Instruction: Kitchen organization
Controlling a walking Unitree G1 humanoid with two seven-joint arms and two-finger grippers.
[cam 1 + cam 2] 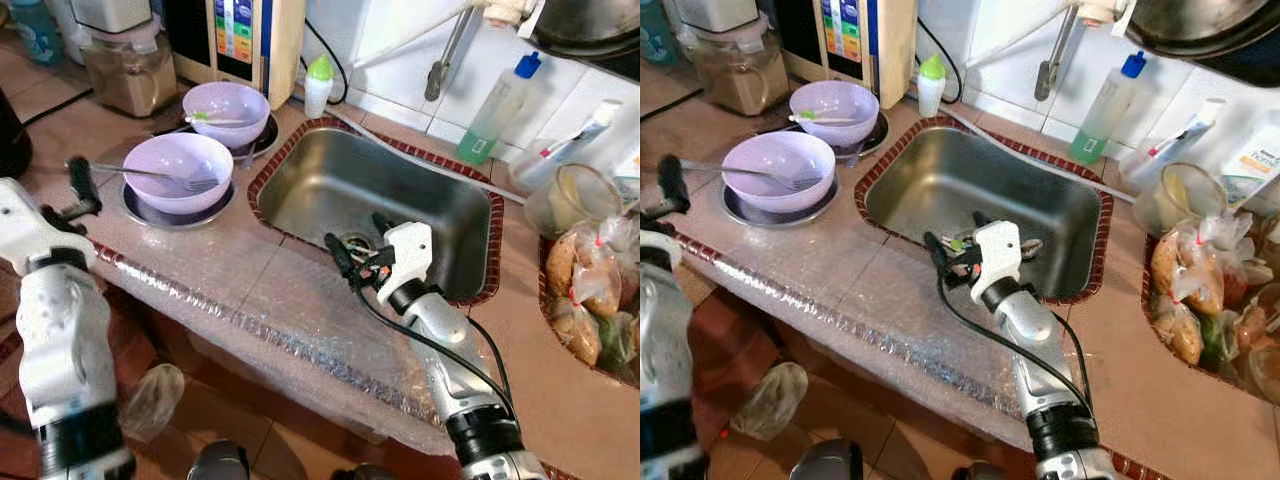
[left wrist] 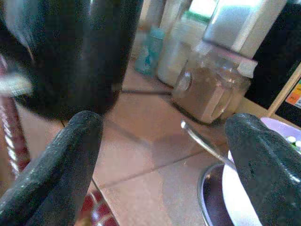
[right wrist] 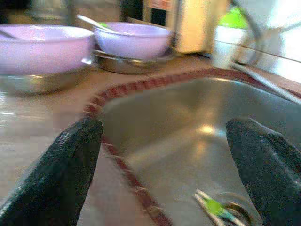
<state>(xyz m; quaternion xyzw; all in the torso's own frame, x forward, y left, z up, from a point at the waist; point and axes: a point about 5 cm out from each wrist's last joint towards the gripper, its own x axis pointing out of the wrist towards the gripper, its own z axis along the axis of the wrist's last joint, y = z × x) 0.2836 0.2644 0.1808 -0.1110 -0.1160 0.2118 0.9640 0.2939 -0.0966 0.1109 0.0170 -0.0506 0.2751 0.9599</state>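
**Robot's 2 grippers spread wide at a kitchen sink**

The right gripper (image 1: 352, 244) hangs over the near rim of the steel sink (image 1: 330, 185), its 2 black fingers (image 3: 70, 160) spread wide apart with nothing between them. Seen from its wrist, they frame the sink's near edge and basin, where a small green-and-white utensil (image 3: 210, 206) lies beside the drain (image 3: 235, 209). The silver right arm (image 1: 450, 350) reaches up to it from the lower edge of the head view, crossing the pale stone counter (image 1: 240, 280), which is edged in red-brown tile around the sink.

The left gripper (image 1: 80, 190) is raised at the counter's left end, just beside the near lavender bowl (image 1: 178, 170); its fingers (image 2: 61, 160) are likewise parted and hold nothing. Its wrist camera looks between them at a blurred dark vessel (image 2: 70, 52), a glass jar of brown powder (image 2: 211, 89) and the slim metal handle of a fork (image 1: 150, 175), which rests across the near bowl with its tines inside the bowl, toward its right side. That bowl sits on a steel plate (image 1: 140, 211).

A 2nd lavender bowl (image 1: 225, 110) stands behind it on another steel plate, a pale green-tipped utensil (image 1: 215, 118) laid across its mouth. A small white bottle with a green cap (image 1: 318, 85) stands at the sink's far left corner, and a clear bottle of green liquid with a blue cap (image 1: 495, 110) leans at the tiled wall. At right, knotted plastic bags of food (image 1: 590, 290) fill a recess.
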